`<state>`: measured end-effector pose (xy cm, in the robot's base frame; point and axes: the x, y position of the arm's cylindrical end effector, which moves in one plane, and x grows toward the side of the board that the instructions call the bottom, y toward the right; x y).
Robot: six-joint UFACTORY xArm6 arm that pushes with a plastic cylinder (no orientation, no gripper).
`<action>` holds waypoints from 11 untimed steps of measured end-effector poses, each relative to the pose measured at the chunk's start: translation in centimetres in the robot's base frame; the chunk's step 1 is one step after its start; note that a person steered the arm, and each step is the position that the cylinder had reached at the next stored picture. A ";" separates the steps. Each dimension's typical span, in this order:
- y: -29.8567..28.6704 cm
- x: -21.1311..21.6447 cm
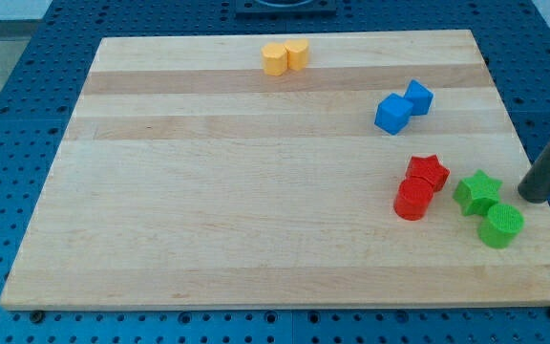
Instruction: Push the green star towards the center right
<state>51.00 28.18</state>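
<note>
The green star lies on the wooden board at the view's lower right. A green cylinder-like block touches it just below and to the right. My tip rests at the board's right edge, a short gap to the right of the green star and above the green cylinder. A red star and a red cylinder sit together just left of the green star.
Two blue blocks sit together at the upper right. Two yellow-orange blocks touch at the top centre. The board's right edge runs just beside my tip, with blue pegboard beyond.
</note>
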 end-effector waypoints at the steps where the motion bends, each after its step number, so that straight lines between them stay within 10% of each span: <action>1: 0.5 7.0; 6: -6.8 8.9; 11: -6.8 -3.8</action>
